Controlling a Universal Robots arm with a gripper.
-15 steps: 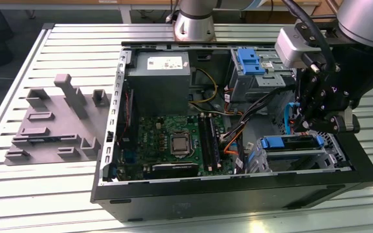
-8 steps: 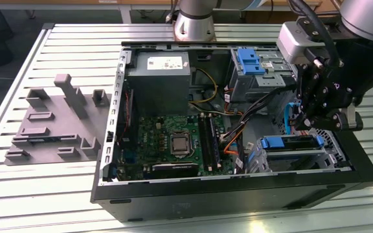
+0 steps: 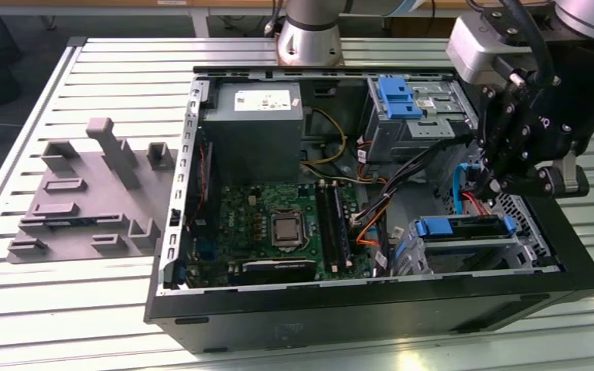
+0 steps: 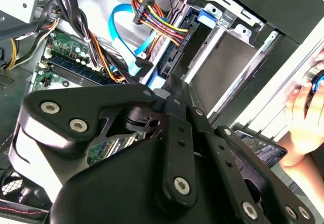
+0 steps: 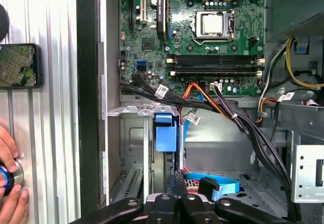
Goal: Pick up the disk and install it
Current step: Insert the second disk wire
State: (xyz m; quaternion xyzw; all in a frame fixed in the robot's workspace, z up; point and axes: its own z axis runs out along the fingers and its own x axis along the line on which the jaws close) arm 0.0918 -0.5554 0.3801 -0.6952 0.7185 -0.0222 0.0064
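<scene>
The gripper (image 3: 498, 182) is hanging over the open computer case (image 3: 380, 309); its own linkage is hiding the fingertips, so its state cannot be told.

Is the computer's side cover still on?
No, the computer case lies open and its green motherboard shows inside.

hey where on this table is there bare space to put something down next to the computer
Bare slats lie on the far side of the grey fixture plate, beside the computer case, also along the table's near edge below the plate. Inside the case it is crowded: motherboard, cables, drive bays, with the gripper hanging over them.
</scene>
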